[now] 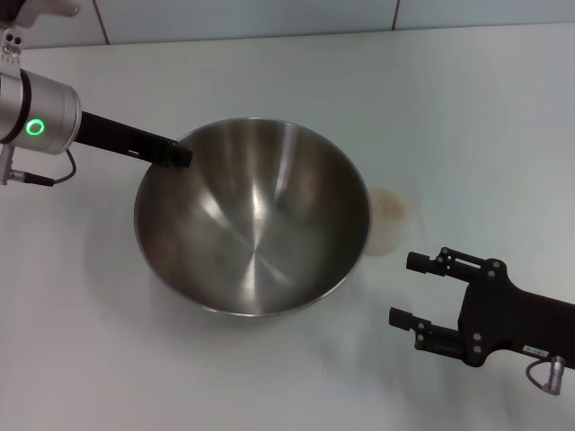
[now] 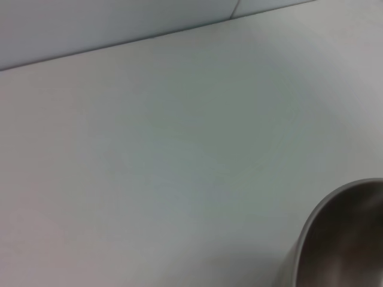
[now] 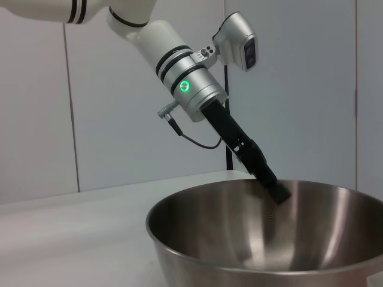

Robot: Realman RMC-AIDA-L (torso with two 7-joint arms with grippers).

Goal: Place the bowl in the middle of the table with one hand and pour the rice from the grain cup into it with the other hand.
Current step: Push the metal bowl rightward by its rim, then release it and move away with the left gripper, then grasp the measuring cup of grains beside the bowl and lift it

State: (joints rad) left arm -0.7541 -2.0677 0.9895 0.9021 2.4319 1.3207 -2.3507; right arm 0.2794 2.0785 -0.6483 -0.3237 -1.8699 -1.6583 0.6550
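On the table (image 1: 269, 377): 1 bowl (image 1: 252, 215), 1 grain cup (image 1: 390, 221) — right gripper (image 1: 414, 289) jaws spread.

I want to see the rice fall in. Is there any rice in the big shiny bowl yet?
No, the bowl shows only bare shiny metal inside in the head view, while the rice sits in the grain cup beside it.

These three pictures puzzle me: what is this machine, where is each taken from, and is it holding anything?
It is a robot with two arms. One picture looks down from its head; the other two come from cameras on its wrists. On the white table stands a steel bowl, empty inside. The left gripper is at the bowl's rim, apparently gripping it. Beside the bowl is a clear grain cup of pale rice. The right gripper hovers near the cup, jaws open, holding nothing.
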